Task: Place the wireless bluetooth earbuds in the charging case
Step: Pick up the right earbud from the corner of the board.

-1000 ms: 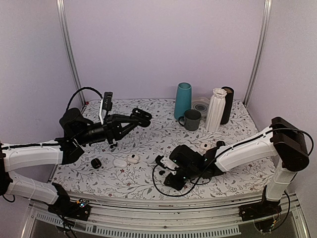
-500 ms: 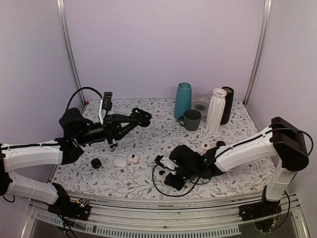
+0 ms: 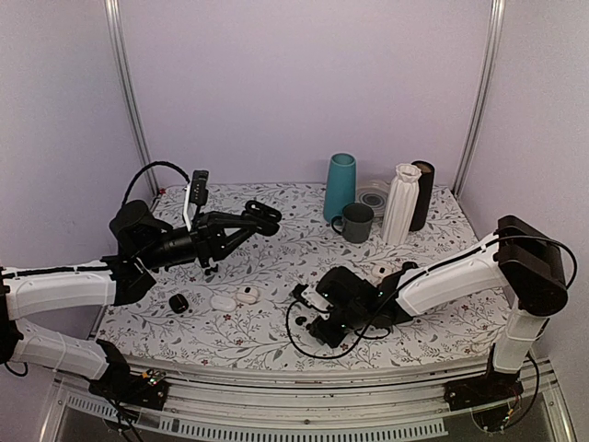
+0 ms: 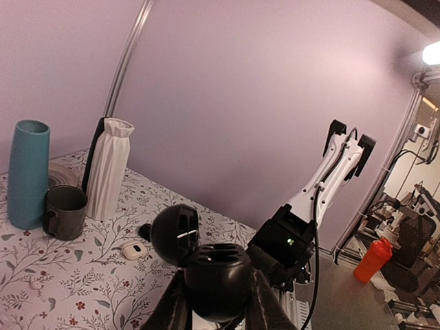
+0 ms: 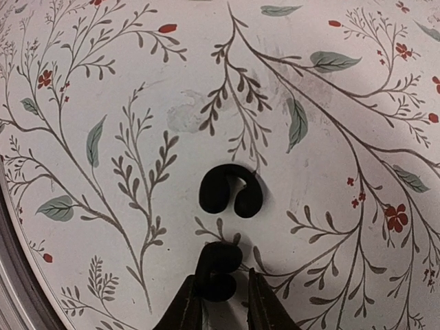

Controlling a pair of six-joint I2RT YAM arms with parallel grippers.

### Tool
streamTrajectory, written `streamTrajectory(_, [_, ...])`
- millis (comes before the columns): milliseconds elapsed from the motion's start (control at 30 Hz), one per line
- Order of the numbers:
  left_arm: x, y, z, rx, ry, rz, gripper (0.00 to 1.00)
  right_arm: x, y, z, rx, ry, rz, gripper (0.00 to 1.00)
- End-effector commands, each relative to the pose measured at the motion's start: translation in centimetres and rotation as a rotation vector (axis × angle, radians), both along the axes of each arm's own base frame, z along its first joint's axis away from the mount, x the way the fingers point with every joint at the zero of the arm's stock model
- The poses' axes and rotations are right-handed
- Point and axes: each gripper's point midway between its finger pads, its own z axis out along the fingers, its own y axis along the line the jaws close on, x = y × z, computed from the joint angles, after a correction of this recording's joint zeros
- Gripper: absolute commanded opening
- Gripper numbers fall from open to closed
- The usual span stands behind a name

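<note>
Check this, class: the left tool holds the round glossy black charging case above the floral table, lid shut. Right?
No. The left tool holds the round glossy black charging case above the floral table with its lid open, not shut; the left wrist view shows it.

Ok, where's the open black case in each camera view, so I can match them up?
Top external: case, left of centre, held up in the left gripper.
Left wrist: bottom centre, lid open.
Right wrist: not in it.
Shared landmark: teal vase, at the back in top external, far left in left wrist; right wrist shows floral cloth, two black earbuds and the gripper's fingertips.
</note>
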Motion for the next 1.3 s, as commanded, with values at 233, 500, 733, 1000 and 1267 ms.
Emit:
streamTrajectory(233, [0.2, 0.6, 0.8, -0.009, -0.032, 0.020, 0.00, 0.6, -0.1, -0.3, 0.021, 0.018, -0.027, 0.21])
streamTrajectory(500, [0.3, 0.5, 0.8, -0.008, -0.032, 0.020, 0.00, 1.0, 0.4, 0.4, 0.050, 0.017, -0.042, 0.25])
streamTrajectory(733, [0.3, 0.5, 0.7, -0.006, -0.029, 0.016, 0.00, 1.2, 0.5, 0.5, 0.055, 0.016, -0.044, 0.25])
streamTrajectory(1000, [0.4, 0.3, 0.6, -0.006, -0.021, 0.011, 0.00, 1.3, 0.7, 1.0, 0.075, 0.013, -0.052, 0.20])
streamTrajectory(1267, [0.7, 0.2, 0.0, 0.004, -0.008, 0.013, 0.00, 1.8, 0.6, 1.5, 0.098, 0.014, -0.083, 0.07])
